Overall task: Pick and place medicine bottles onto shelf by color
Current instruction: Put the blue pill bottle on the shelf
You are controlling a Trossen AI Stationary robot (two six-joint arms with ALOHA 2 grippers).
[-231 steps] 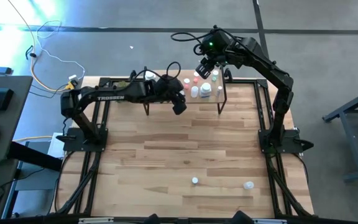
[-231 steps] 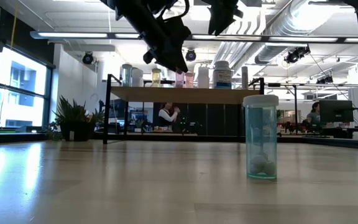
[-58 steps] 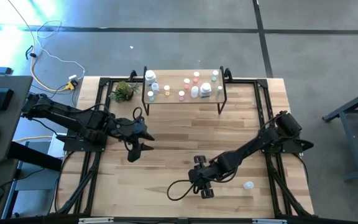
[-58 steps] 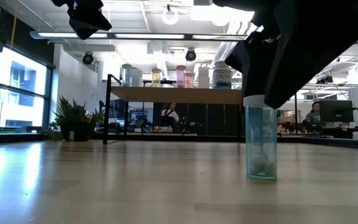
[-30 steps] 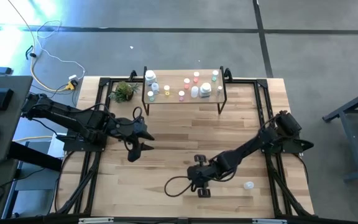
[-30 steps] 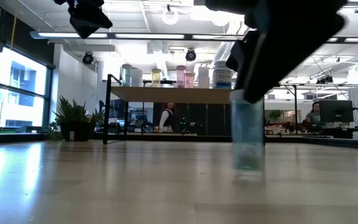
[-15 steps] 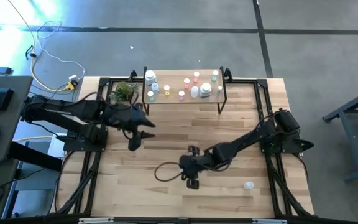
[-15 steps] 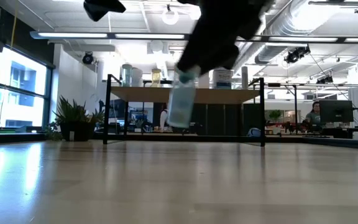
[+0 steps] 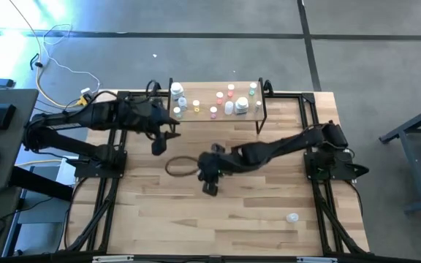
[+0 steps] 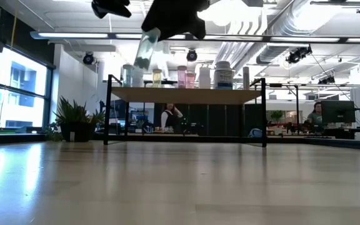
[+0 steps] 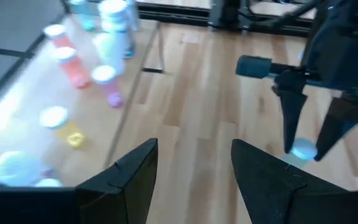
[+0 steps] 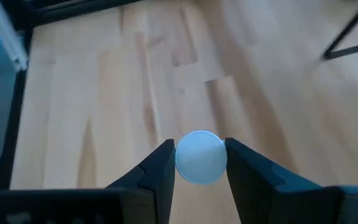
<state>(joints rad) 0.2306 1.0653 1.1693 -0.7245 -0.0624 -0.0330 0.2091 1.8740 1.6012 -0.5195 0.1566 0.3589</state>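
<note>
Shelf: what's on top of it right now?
The shelf carries about ten small bottles, white, yellow, pink-red and green. The left arm is near its left end, but the bottles there are in view.

My right gripper (image 12: 199, 163) is black, and the bottle (image 12: 200, 156) in it has a white cap and a see-through blue-green body. My left gripper (image 11: 191, 171) is black too. On the light wood shelf (image 9: 215, 117) stand white, pink, yellow and green bottles (image 9: 213, 111). The table (image 9: 269, 197) under the shelf has pale brown wood stripes.
</note>
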